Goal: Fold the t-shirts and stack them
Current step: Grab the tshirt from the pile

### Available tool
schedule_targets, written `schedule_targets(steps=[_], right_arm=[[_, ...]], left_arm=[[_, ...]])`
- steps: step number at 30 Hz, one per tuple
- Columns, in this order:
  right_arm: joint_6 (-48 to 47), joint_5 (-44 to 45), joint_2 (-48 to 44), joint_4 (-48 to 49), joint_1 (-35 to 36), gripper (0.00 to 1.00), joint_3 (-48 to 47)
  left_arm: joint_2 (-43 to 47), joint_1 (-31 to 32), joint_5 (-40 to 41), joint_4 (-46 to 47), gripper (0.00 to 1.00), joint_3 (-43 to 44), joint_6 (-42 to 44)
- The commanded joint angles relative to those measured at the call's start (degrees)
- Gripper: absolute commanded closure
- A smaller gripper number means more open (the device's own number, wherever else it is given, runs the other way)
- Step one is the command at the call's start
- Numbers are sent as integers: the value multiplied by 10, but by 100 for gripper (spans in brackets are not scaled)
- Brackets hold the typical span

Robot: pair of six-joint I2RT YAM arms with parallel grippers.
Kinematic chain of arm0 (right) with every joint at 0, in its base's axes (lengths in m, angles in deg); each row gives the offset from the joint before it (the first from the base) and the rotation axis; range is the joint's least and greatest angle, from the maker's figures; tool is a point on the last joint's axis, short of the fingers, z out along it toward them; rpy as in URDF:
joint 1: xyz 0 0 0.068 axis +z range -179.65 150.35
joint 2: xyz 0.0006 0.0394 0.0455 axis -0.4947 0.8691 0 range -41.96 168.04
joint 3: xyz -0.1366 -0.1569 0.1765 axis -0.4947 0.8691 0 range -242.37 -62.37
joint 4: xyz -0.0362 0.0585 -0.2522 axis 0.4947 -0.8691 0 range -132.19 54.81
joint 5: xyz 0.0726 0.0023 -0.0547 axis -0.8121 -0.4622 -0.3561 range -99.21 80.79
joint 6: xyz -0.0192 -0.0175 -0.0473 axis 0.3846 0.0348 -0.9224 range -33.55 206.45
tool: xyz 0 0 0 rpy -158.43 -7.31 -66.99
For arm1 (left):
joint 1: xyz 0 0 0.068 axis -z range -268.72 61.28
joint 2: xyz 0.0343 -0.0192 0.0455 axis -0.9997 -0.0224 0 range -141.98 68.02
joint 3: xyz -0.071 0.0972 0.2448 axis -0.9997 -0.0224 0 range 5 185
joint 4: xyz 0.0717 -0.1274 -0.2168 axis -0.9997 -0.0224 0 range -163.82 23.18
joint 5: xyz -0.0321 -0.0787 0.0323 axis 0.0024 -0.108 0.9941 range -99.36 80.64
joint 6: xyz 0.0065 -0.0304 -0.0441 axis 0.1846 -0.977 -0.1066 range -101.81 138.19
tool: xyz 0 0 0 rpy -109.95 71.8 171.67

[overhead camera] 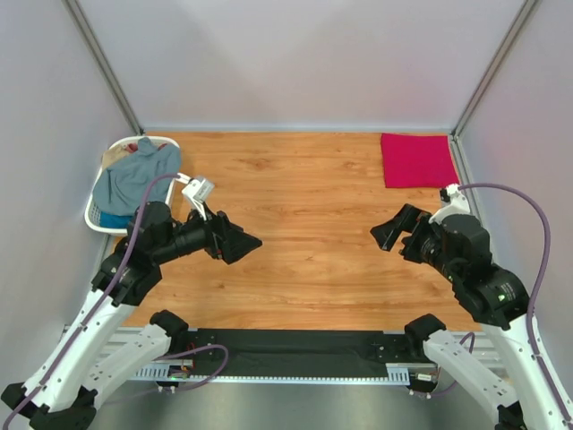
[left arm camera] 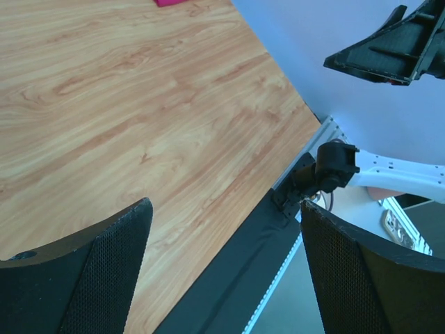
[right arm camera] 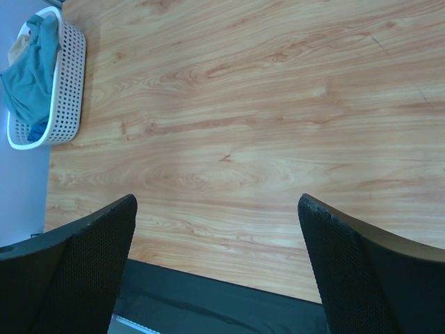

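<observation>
A crimson-pink t-shirt (overhead camera: pixel 416 159) lies folded flat at the table's back right corner; a sliver of it (left arm camera: pixel 170 3) shows at the top edge of the left wrist view. A slate grey-blue t-shirt (overhead camera: pixel 134 175) is heaped in the white basket at the back left, with a bright-blue one (overhead camera: pixel 114 219) under it and a tan one (overhead camera: pixel 111 158) behind. The same grey-blue heap (right arm camera: pixel 29 76) shows in the right wrist view. My left gripper (overhead camera: pixel 240 240) hovers open above the left of the table, holding nothing. My right gripper (overhead camera: pixel 394 229) hovers open on the right, also holding nothing.
The white slatted laundry basket (overhead camera: pixel 97 218) stands against the left wall. A black strip (overhead camera: pixel 295 349) runs along the table's near edge between the arm bases. Grey walls close in the left, back and right sides.
</observation>
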Motion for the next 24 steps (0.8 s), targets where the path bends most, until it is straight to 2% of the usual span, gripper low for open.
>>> schedule_targets(steps=[1, 6, 8, 10, 12, 13, 14, 15, 19, 24], right_arm=[[-9, 0, -12, 19, 2, 0, 7], [-21, 5, -14, 18, 3, 0, 2], [-27, 4, -19, 25, 3, 0, 6], [-32, -4, -30, 33, 2, 0, 18], [-47, -32, -38, 54, 2, 0, 37], [-57, -59, -47, 62, 3, 0, 44], [-71, -74, -50, 78, 3, 0, 50], [-77, -95, -55, 85, 3, 0, 62], [-94, -117, -72, 103, 3, 0, 80], [-114, -133, -90, 119, 3, 0, 92]], left_arm=[[-2, 1, 10, 0, 7, 22, -10], [-35, 1, 96, -46, 7, 58, 35], [-66, -9, 204, -113, 7, 101, 52], [-131, -71, 286, -165, 9, 156, 56], [-189, -144, 299, -203, 15, 180, 50], [-205, -222, 288, -204, 17, 189, 47], [-218, -259, 284, -194, 20, 190, 43], [-242, -321, 283, -185, 21, 190, 35], [-311, -398, 329, -125, 22, 189, 32], [-442, -445, 348, -70, 25, 220, 20]])
